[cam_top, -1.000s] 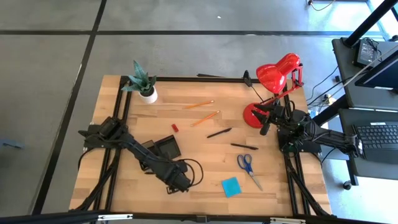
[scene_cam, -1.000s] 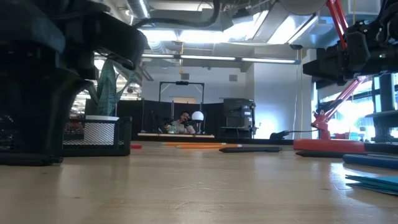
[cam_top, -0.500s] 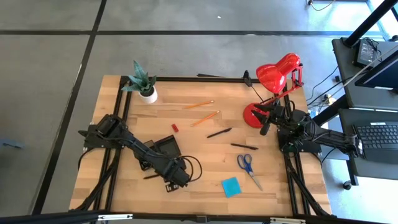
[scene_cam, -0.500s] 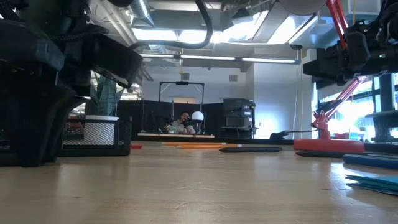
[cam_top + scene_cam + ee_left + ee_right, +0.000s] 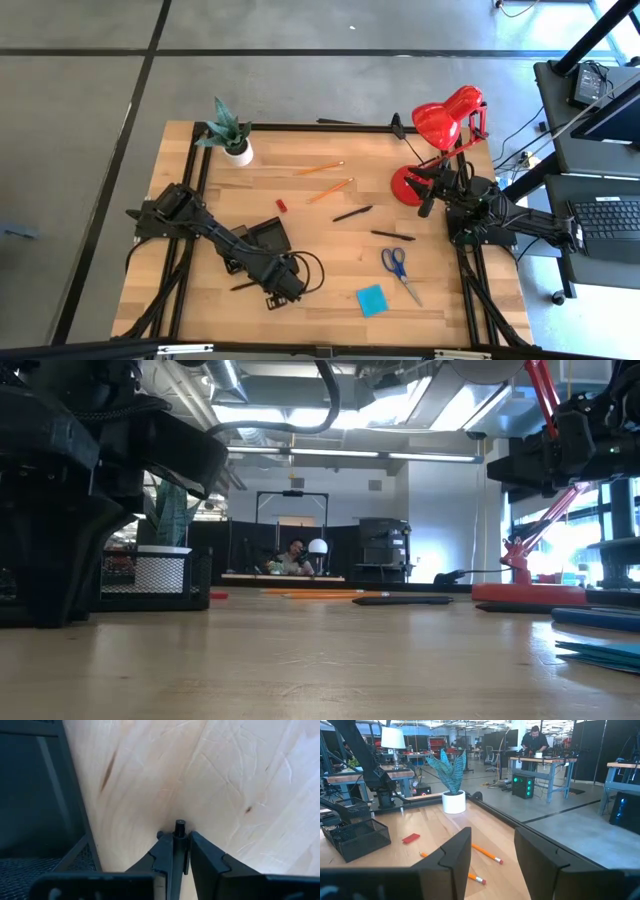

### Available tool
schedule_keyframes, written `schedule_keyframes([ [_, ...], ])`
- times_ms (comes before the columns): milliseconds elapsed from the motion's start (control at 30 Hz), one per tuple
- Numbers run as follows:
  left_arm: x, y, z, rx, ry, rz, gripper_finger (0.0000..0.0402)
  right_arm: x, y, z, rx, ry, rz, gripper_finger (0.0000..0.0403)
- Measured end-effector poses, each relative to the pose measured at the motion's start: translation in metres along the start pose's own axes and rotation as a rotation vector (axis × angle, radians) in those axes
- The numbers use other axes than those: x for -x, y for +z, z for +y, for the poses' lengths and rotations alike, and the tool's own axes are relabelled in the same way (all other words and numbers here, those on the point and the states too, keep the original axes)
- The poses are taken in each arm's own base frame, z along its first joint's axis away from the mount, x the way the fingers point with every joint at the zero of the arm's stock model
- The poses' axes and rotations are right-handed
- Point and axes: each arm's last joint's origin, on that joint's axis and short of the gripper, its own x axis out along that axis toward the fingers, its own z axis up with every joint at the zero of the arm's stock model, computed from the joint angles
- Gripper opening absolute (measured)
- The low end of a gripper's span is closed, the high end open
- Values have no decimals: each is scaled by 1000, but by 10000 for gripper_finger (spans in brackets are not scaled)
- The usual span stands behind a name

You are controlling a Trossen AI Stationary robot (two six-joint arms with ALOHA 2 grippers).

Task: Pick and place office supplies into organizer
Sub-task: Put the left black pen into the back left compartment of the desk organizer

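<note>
My left gripper [image 5: 176, 840] points down at the wooden table near its front edge, shut on a black pen [image 5: 243, 285], right beside the black mesh organizer [image 5: 268, 236]. My right gripper [image 5: 490, 852] waits open and level at the table's right side, by the lamp. Two orange pencils [image 5: 320, 168] [image 5: 330, 190], a red piece [image 5: 281, 205], two more black pens [image 5: 352, 213] [image 5: 392, 236], blue-handled scissors [image 5: 400, 268] and a blue sticky pad [image 5: 371, 299] lie flat on the table. My left gripper pinches the black pen between its two fingers, close to one end [image 5: 179, 825], which sticks out just past the fingertips. The fingers come from above, pointing down, and lie across the pen. The pen lies on the table.
A red desk lamp [image 5: 440, 130] stands at the far right and a potted plant [image 5: 228, 130] at the far left corner. Bare wood lies between the organizer and the scissors. A person sits in the room beyond the table.
My left gripper has sunk toward the table beside the organizer and is still moving slowly.
</note>
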Motion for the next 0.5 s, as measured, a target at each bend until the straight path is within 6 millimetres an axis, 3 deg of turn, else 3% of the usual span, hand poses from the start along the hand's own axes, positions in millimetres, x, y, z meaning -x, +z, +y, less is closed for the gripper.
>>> schedule_keyframes([
  [233, 17, 6, -6, 9, -17, -38, 36, 0, 0, 0, 0, 0, 0, 154],
  [500, 72, 13, -12, 50, -99, -270, 21, 0, 0, 0, 0, 0, 0, 154],
])
